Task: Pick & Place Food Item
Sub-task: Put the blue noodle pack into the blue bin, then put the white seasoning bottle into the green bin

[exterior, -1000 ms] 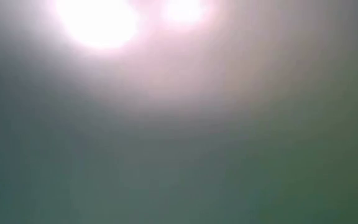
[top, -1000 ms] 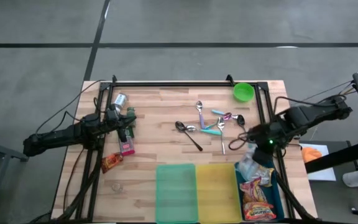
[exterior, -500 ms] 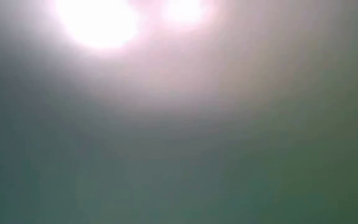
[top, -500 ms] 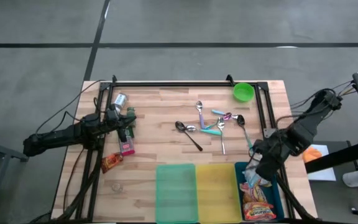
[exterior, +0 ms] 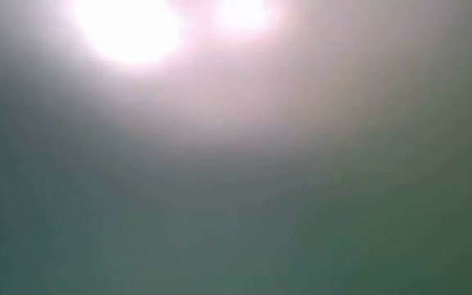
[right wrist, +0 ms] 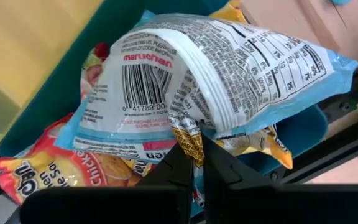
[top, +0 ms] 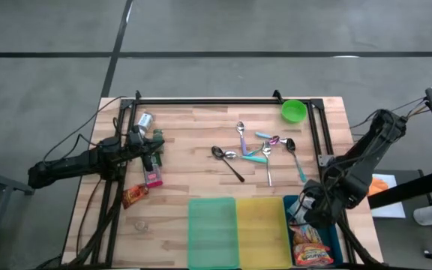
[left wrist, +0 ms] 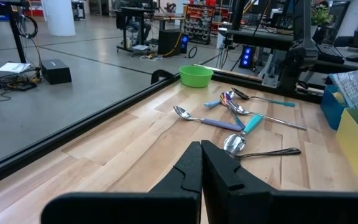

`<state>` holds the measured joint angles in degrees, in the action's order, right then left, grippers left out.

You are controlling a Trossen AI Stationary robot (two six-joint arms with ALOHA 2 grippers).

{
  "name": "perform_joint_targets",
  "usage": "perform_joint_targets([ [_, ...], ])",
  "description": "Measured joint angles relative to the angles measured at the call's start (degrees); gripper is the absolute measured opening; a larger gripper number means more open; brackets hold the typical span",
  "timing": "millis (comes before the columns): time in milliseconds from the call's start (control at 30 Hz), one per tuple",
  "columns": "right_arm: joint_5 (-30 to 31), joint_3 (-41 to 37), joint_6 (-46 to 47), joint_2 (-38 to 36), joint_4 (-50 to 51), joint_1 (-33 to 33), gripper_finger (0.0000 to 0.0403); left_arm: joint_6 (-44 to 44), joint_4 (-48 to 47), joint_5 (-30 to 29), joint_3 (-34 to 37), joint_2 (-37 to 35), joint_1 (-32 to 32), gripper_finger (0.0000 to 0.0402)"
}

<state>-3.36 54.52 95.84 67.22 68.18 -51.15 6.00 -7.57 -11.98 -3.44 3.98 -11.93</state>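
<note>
Right wrist view: a white and light-blue noodle packet [right wrist: 191,93] is seen pinched at its crimped edge between the closed fingers of the right gripper [right wrist: 194,152], hanging directly over the blue bin [right wrist: 61,93]. Inside that bin, under the held packet, other orange and yellow food packets [right wrist: 61,171] are piled. In the high view the right gripper [top: 311,214] is placed over the far end of the blue bin [top: 334,244], with the packet [top: 304,212] below it. Touching the blue bin on the side toward the left arm, a yellow bin [top: 260,231] is set, and beyond that a green bin [top: 212,232]. Farther from the blue bin, toward the table's middle, several spoons [top: 255,154] are scattered, and a green bowl [top: 294,111] stands at the far edge of the wooden table [top: 193,142]. Well apart from the blue bin, at the opposite side of the table, the left gripper [top: 151,154] is held well above the tabletop with its fingers [left wrist: 188,174] pressed together on nothing; a pink packet [top: 153,177] and a red packet [top: 134,195] lie near it. Nothing can be made out in the low view.
</note>
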Motion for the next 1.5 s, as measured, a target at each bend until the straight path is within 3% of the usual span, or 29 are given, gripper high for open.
perform_joint_targets([
  [133, 1.5, 0.0, 1.7, 0.1, -0.3, -0.9, 0.0030, 0.0, 0.0, 0.0, 0.0, 0.0, 0.0, 0.0000],
  [567, 3.0, 0.4, 1.8, -0.3, -1.2, -1.5, 0.0196, 0.0, 0.0, 0.0, 0.0, 0.0, 0.0, 0.0000],
  [900, 2.4, 5.9, 3.1, -0.8, 3.4, -1.5, 0.0221, 0.0, 0.0, 0.0, 0.0, 0.0, 0.0, 0.0000],
  [1267, 16.8, 11.9, -3.3, -0.8, 7.3, -1.5, 0.0221, 0.0, 0.0, 0.0, 0.0, 0.0, 0.0, 0.0000],
  [1500, 33.0, 13.7, -9.2, -1.0, 9.6, -1.4, 0.0221, 0.0, 0.0, 0.0, 0.0, 0.0, 0.0, 0.0000],
])
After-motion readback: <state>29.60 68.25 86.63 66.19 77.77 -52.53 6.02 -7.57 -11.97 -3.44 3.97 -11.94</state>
